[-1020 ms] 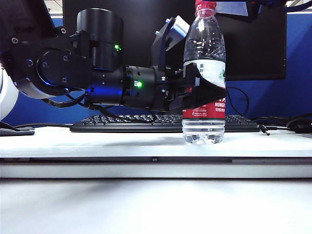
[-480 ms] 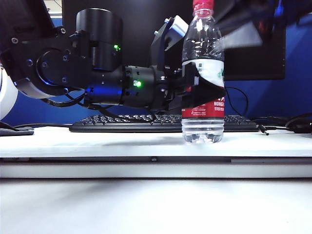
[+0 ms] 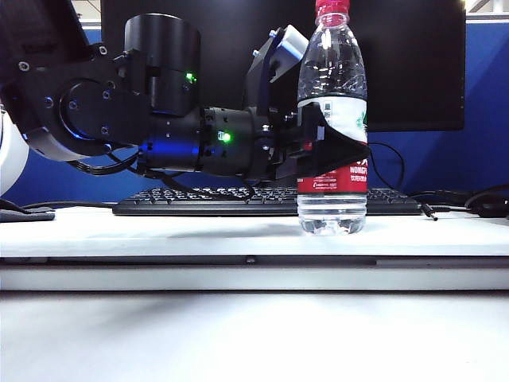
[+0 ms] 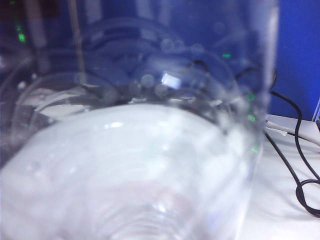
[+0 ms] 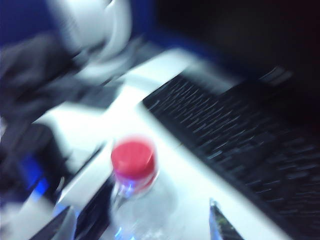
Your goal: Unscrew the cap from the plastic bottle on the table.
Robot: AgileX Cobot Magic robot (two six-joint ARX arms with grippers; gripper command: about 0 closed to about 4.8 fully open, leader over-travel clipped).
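The bottle [image 3: 332,127] is stood upright on the table [image 3: 159,227], just in front of the keyboard [image 3: 238,201], right of centre. It is clamped at its label by the left gripper [image 3: 338,147], reaching in from the left. The cap [image 3: 332,9] is seated on the neck. The right gripper [image 5: 145,220] is seen blurred above the cap, its jaws spread, nothing held.

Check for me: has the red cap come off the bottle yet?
No, in the exterior view the cap sits on the neck of the plastic bottle, which the left gripper clamps at the label.
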